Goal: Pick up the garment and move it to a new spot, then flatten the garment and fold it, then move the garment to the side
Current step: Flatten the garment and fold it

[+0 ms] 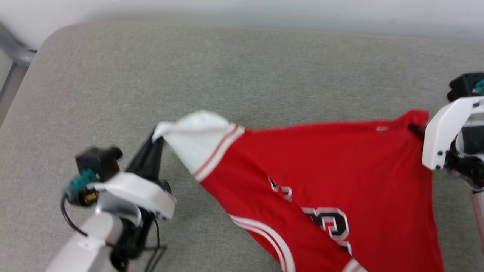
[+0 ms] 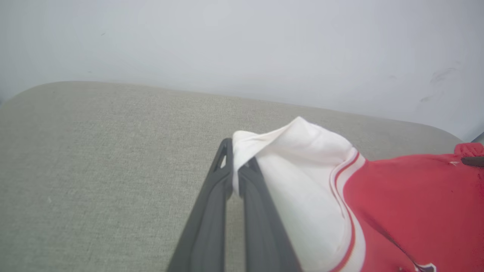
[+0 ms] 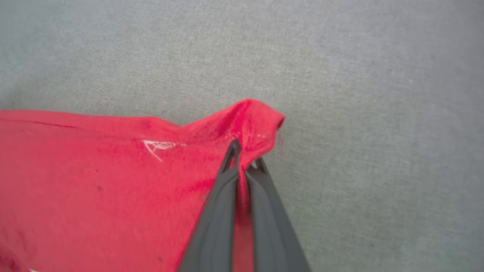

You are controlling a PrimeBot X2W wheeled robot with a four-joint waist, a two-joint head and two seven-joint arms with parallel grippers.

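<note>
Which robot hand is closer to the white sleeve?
Left. The left gripper is pinching the white sleeve itself; the right gripper grips a red corner of the garment, far across it.

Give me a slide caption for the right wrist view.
Right gripper shut on a red corner of the garment over the grey cushion.

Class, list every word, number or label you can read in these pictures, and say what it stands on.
No text reads whole.
On the red garment, a large black white-edged character: turned and broken by folds, perhaps a numeral, not surely readable.
A smaller black mark above it: a fragment, unreadable.
A small white mark near the garment's red edge: blurred, unreadable.
</note>
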